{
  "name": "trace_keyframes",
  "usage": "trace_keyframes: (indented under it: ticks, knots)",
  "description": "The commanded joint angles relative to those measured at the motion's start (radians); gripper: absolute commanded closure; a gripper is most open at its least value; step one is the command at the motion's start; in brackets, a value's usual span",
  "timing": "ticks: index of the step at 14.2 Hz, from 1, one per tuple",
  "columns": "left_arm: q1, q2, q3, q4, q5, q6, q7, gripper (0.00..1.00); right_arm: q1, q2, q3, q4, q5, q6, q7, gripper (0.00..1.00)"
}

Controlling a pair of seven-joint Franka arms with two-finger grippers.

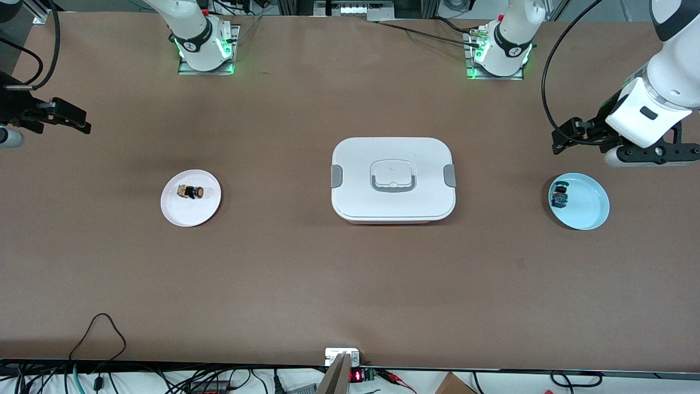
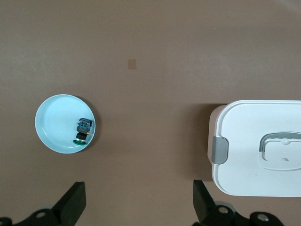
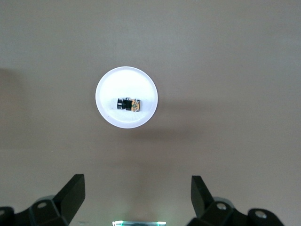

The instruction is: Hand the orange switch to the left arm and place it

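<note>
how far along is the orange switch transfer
Nothing looks done: the orange switch lies on the white plate. Nothing is in hand; the right gripper and left gripper hang open. Pickup, handover clear of the box, and placing remain.

The front view looks down from high across the table [image 1: 306, 284], facing the arm bases along its upper edge and taking in the whole top. Each wrist view looks straight down from well above the table. The left wrist view shares the box [image 2: 263, 150] and blue plate [image 2: 56, 123] with it; the right wrist view shares the white plate [image 3: 126, 80]
</note>
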Motion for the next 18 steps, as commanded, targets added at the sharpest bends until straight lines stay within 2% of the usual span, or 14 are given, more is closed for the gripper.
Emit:
trace_keyframes:
  ticks: [1,5,10,14,18]
  knots:
    - [0.001,0.012,-0.001,0.027,0.005,-0.015,-0.009,0.00,-0.001,-0.016,0.004,0.008,-0.008,-0.024,0.011,0.00]
    - [0.001,0.012,-0.001,0.027,0.005,-0.015,-0.009,0.00,-0.001,-0.013,0.004,0.008,-0.005,-0.023,0.011,0.00]
    - [-0.002,0.012,-0.002,0.027,0.005,-0.015,-0.009,0.00,-0.005,0.038,0.002,0.006,-0.017,-0.023,-0.007,0.00]
    - [-0.002,0.011,-0.002,0.027,0.005,-0.013,-0.009,0.00,-0.002,0.096,0.004,0.003,-0.017,0.028,-0.003,0.00]
    - [-0.002,0.011,-0.002,0.027,0.005,-0.015,-0.009,0.00,-0.008,0.170,0.002,-0.020,-0.018,0.138,0.006,0.00]
